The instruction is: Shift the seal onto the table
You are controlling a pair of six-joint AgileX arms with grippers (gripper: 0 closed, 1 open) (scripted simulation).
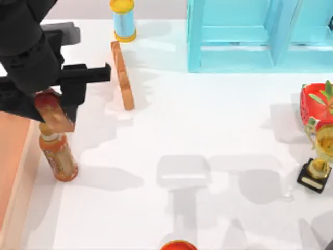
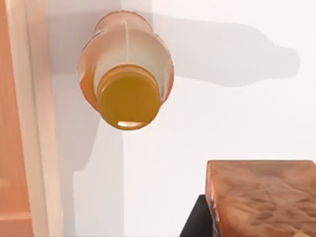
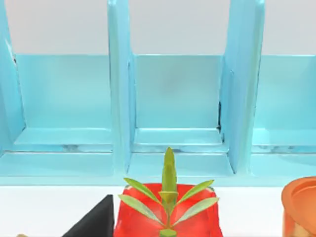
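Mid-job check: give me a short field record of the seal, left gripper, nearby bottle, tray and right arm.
seal: held tilted in the left gripper, above the bottle; seal
left gripper: shut on the seal, over the table's left side
bottle: upright on the table, just right of the tray
tray: at the left edge
right arm: gripper tip near the red planter, facing the blue shelf

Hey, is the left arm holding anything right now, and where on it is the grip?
The left gripper holds the seal tilted above the bottle. Which part the fingers grip cannot be told.
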